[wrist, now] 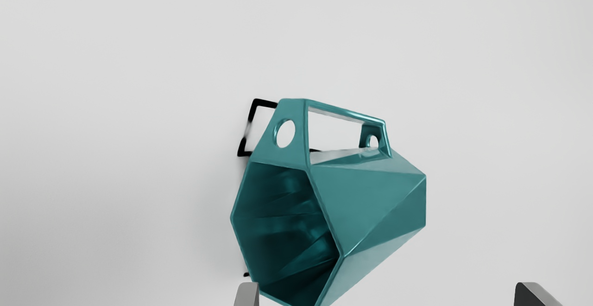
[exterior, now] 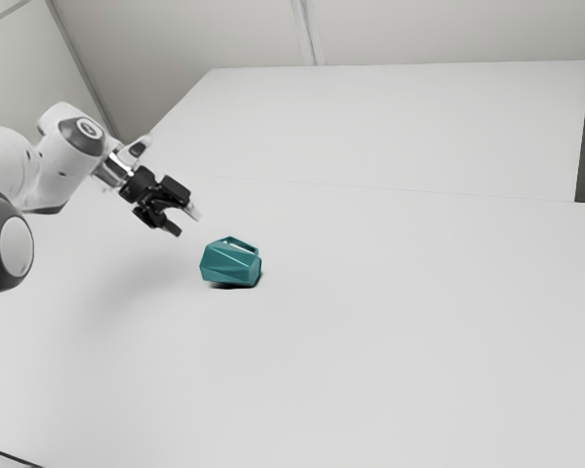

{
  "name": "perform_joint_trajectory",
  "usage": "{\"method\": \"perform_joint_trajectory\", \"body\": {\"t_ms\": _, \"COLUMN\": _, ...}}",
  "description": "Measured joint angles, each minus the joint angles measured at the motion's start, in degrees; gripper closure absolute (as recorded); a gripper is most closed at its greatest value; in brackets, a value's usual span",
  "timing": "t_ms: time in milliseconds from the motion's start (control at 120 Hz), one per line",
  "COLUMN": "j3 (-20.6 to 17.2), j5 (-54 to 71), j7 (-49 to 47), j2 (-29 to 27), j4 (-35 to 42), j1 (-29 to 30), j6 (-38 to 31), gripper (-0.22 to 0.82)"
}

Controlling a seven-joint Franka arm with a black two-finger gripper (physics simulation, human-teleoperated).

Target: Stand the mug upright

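Two fingers of the black gripper [exterior: 187, 222] are standing wide apart, holding nothing. Just past their tips, toward the exterior view's right and lower down, the teal mug [exterior: 229, 265] is lying on its side on the white table [exterior: 370, 351], its open mouth [wrist: 282, 232] showing in the wrist view and its handle [wrist: 299, 150] sticking out from its side. Farther back, a pale wall [exterior: 448, 34] is rising.

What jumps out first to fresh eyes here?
The teal mug, lying on its side on the white table, the one strong colour around. In the wrist view its dark open mouth shows, handle beside it. Next, the black end effector, open, above the table toward the exterior view's left of the mug.
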State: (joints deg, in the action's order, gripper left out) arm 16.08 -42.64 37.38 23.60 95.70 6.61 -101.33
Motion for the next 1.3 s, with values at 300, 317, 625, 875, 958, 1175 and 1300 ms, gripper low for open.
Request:
{"method": "perform_joint_trajectory", "body": {"t_ms": 300, "j3": -0.1, "j5": -8.1, "j7": 5.7, "j2": 5.0, "j4": 0.7, "j1": 0.4, "j6": -1.3, "gripper": 0.00}}
{"method": "perform_joint_trajectory", "body": {"t_ms": 317, "j3": -0.1, "j5": -8.6, "j7": 6.0, "j2": 5.0, "j4": 0.9, "j1": 0.4, "j6": -1.2, "gripper": 0.00}}
{"method": "perform_joint_trajectory", "body": {"t_ms": 625, "j3": -1.3, "j5": -14.3, "j7": 10.8, "j2": 5.8, "j4": 4.4, "j1": -0.1, "j6": 0.6, "gripper": 0.00}}
{"method": "perform_joint_trajectory", "body": {"t_ms": 875, "j3": -1.8, "j5": -16.1, "j7": 13.3, "j2": 5.8, "j4": 4.5, "j1": 0.4, "j6": 1.9, "gripper": 0.30}}
{"method": "perform_joint_trajectory", "body": {"t_ms": 958, "j3": -1.8, "j5": -16.3, "j7": 14.0, "j2": 5.7, "j4": 4.5, "j1": 0.5, "j6": 2.3, "gripper": 0.48}}
{"method": "perform_joint_trajectory", "body": {"t_ms": 1175, "j3": -1.8, "j5": -16.4, "j7": 15.4, "j2": 5.3, "j4": 4.5, "j1": 0.0, "j6": 3.0, "gripper": 0.69}}
{"method": "perform_joint_trajectory", "body": {"t_ms": 1300, "j3": -1.8, "j5": -16.3, "j7": 16.0, "j2": 4.6, "j4": 4.5, "j1": -0.1, "j6": 3.3, "gripper": 0.73}}
